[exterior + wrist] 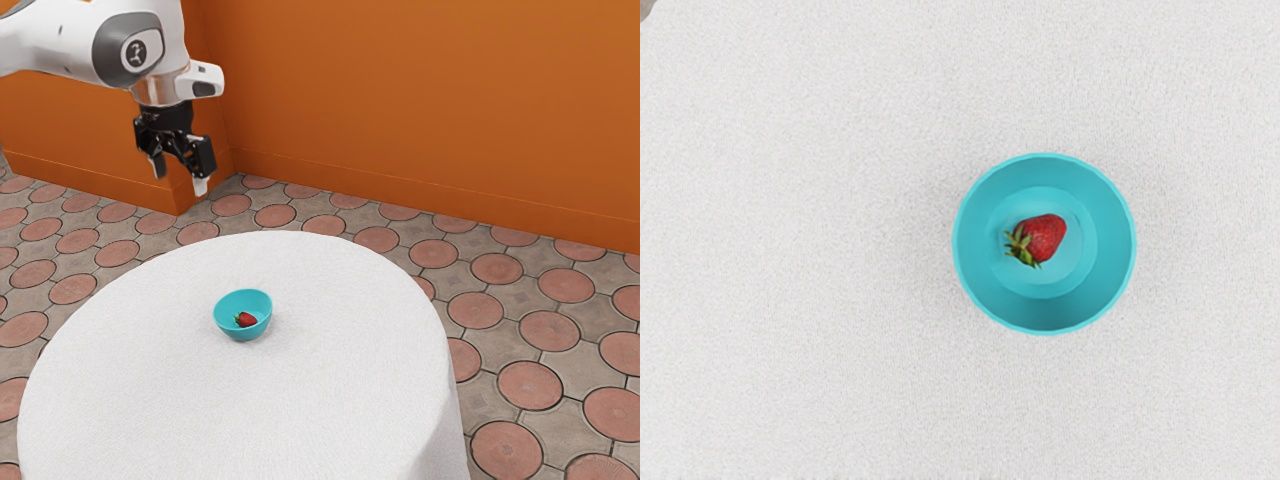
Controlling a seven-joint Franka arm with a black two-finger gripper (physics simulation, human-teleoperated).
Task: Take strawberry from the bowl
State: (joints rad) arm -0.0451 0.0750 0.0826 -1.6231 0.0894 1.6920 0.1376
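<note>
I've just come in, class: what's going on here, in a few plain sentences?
The robot arm's gripper hangs open above the level of the white-covered table, holding nothing. The red strawberry lies inside the turquoise bowl on that table. So the strawberry has not yet been taken out.

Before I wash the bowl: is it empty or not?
Not empty: a red strawberry lies at the bottom of the turquoise bowl.

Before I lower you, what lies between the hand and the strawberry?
Between the hand and the strawberry, only open air in both views; the bowl rings the fruit without covering it.
</note>
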